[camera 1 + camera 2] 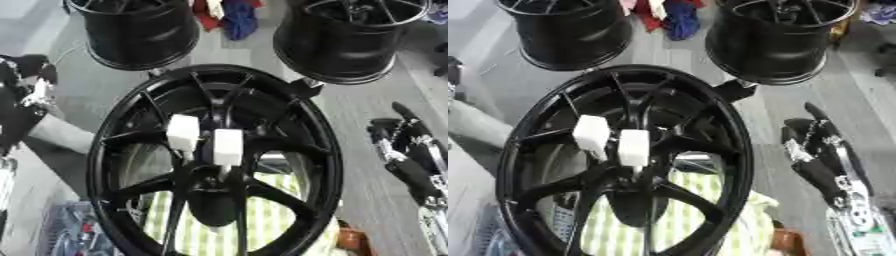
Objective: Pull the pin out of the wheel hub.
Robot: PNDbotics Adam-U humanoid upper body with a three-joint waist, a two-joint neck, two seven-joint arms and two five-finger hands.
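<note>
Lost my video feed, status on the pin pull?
Right hand open, off the wheel's right side. Left hand at left edge, fingers unclear. Two white pins still in wheel hub. Nothing blocking.

text: nothing is reading clearly | wheel (214,160): no brand showing | white blocks (203,140): showing blank

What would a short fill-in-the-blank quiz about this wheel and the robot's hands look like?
1. The two pins sticking out of the wheel hub are ____ in colour.
2. Behind the hub stand ____ more black wheels.
3. The right hand is ____ the hub, not touching it.
4. The left hand shows at the view's ____ edge.

Missing words: white; two; beside; left
</note>
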